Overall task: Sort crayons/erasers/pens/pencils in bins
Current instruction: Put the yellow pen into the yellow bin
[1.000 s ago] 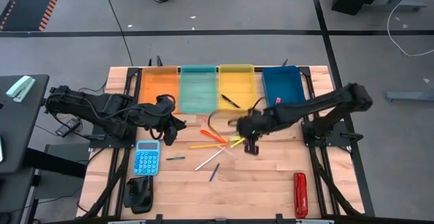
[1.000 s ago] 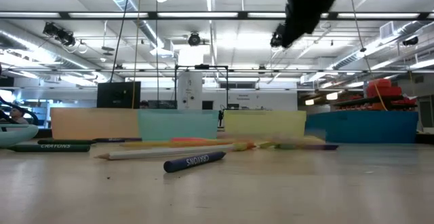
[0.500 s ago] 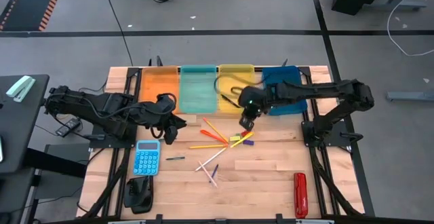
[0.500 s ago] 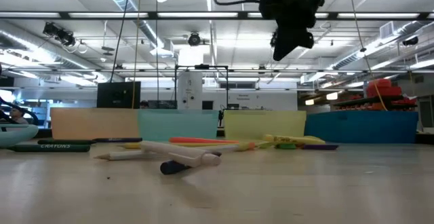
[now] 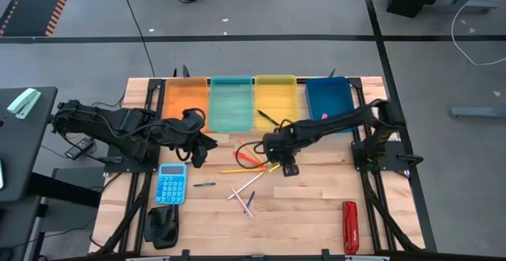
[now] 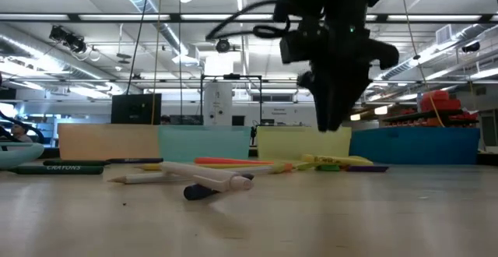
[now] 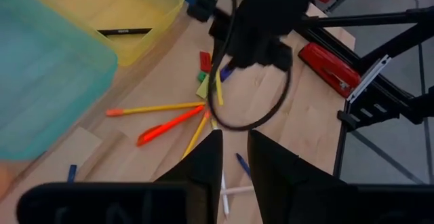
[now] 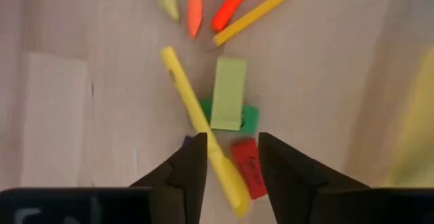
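Observation:
My right gripper [image 8: 230,164] hangs open, fingers pointing down, just above a cluster of erasers: a yellow-green one [image 8: 229,91], a green one [image 8: 249,119] and a red one [image 8: 248,167]. A yellow crayon [image 8: 202,130] lies beside them. In the high view this gripper [image 5: 288,168] is at mid-table; in the low view it [image 6: 331,121] is clear of the wood. Orange crayons [image 5: 250,156], a yellow pencil [image 5: 237,170] and a white pencil [image 5: 243,186] lie flat nearby. My left gripper [image 5: 198,155] waits raised near the orange bin [image 5: 186,103], its fingers [image 7: 207,163] slightly open and holding nothing.
The teal [image 5: 231,103], yellow [image 5: 276,95] and dark blue [image 5: 328,101] bins stand in a row at the far edge; a black pen [image 7: 123,31] lies in the yellow one. A light-blue calculator [image 5: 171,183] and a red oblong tool [image 5: 350,227] sit nearer the front.
My right gripper has swung toward the far edge by the yellow bin, then come back and down over the erasers, rolling its wrist. Near the front, a pale pink pen now lies across the white pencil and a dark blue crayon.

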